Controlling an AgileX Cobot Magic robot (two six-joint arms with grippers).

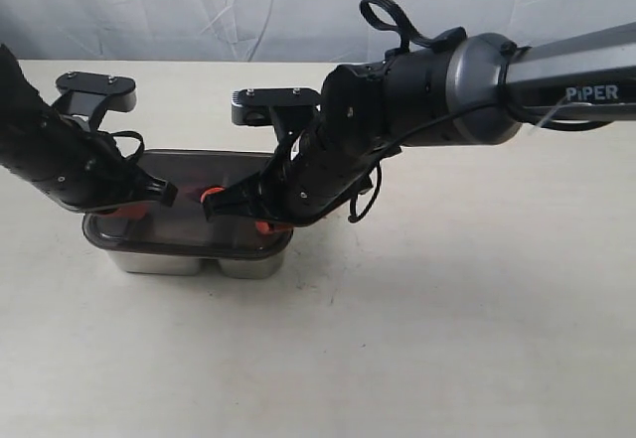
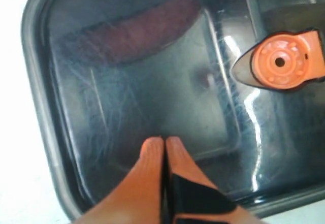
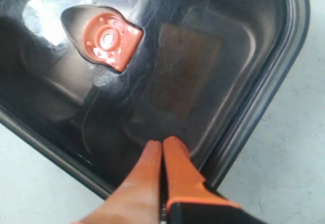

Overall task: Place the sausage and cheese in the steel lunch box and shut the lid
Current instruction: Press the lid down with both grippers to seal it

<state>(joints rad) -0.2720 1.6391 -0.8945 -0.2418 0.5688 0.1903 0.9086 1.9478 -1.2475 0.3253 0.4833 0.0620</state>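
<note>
Your lid (image 1: 184, 227) is down on the steel lunch box (image 1: 159, 262), which sits left of centre on the desk (image 1: 447, 339) with its long axis running left to right. The lid is a dark, smoky, see-through rectangle with rounded corners, and only a strip of shiny steel shows below it on the near side. At its middle you can see the small orange valve (image 2: 282, 61), round with a hole in the centre. Through the tint on the left half lies the sausage (image 2: 137, 31), a dull red curved shape. It runs roughly along the box's length with a slight slant, close to the long side away from your left claw (image 2: 163, 148). That claw has its orange fingers pressed together, with nothing between them and the tips down at the lid's top. On the right half, the cheese (image 3: 185, 69) shows as a brownish blunt patch under the lid. Its longer side looks to run across the box, roughly parallel to the short right end, though the tint blurs its outline. Your right claw (image 3: 162, 148) is likewise squeezed tight on nothing, its tips at the lid just inside the rim. In the exterior view both claws are well apart at the lid, left and right of the valve.
</note>
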